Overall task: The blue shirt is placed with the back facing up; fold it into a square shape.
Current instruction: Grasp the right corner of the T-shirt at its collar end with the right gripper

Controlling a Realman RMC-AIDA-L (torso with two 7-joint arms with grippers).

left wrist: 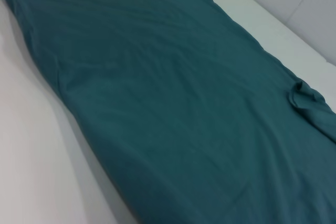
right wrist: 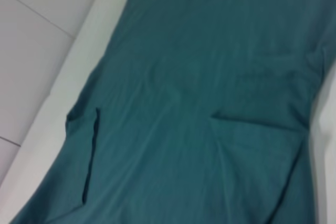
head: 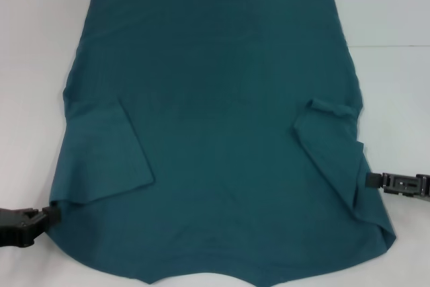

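blue shirt [head: 215, 132] lies flat on the white worktop [head: 27, 65], plain side up, both sleeves folded in over the body. left gripper [head: 52, 214] sits at the near left edge, right gripper [head: 368, 181] at the right edge below the sleeve. the left jaws are shut; i can't tell how far the right jaws are open, or whether either set pinches cloth. risk as i see it: a single-layer or uneven grab pulls a sleeve back out and skews the fold.

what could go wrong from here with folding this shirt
The blue shirt has both sleeves folded inward unevenly; the right one is bunched, so a fold over it may trap a lump and spoil the square. The left gripper and right gripper sit at different distances along the side edges, so lifting from there could skew the fold. The near edge shows in the head view.
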